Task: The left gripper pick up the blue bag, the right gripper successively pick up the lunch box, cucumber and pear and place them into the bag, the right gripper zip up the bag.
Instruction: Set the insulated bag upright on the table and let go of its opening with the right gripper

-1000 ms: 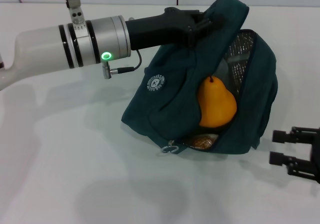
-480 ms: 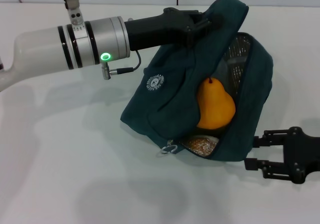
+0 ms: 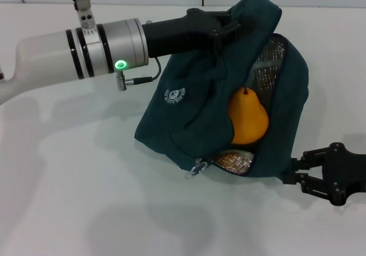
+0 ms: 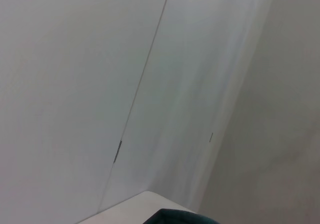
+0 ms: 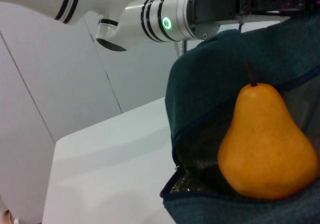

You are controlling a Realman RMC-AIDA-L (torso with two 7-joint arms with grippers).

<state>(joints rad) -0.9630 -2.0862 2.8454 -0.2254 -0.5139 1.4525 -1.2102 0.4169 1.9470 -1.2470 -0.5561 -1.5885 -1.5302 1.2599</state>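
The blue bag (image 3: 191, 116) hangs tilted with its lower end on the white table, mouth open toward the right. My left gripper (image 3: 231, 23) is shut on its top edge and holds it up. The orange-yellow pear (image 3: 247, 119) stands inside the opening against the silver lining; it also fills the right wrist view, pear (image 5: 265, 144) inside the bag (image 5: 210, 89). The zipper's metal ring pull (image 3: 197, 167) dangles at the bag's lower front corner. My right gripper (image 3: 295, 172) is low at the right, open, its fingertips at the bag's lower right corner. The lunch box and cucumber are hidden.
The left arm's silver-white cylinder (image 3: 86, 50) with its green light stretches across the upper left, also seen as the arm (image 5: 170, 19) in the right wrist view. White table (image 3: 86, 199) lies in front of the bag. The left wrist view shows a wall and a sliver of bag (image 4: 180, 217).
My right gripper has moved left from the frame's right edge up to the bag's lower right corner. The bag has swung slightly leftward. The left arm has stayed in place.
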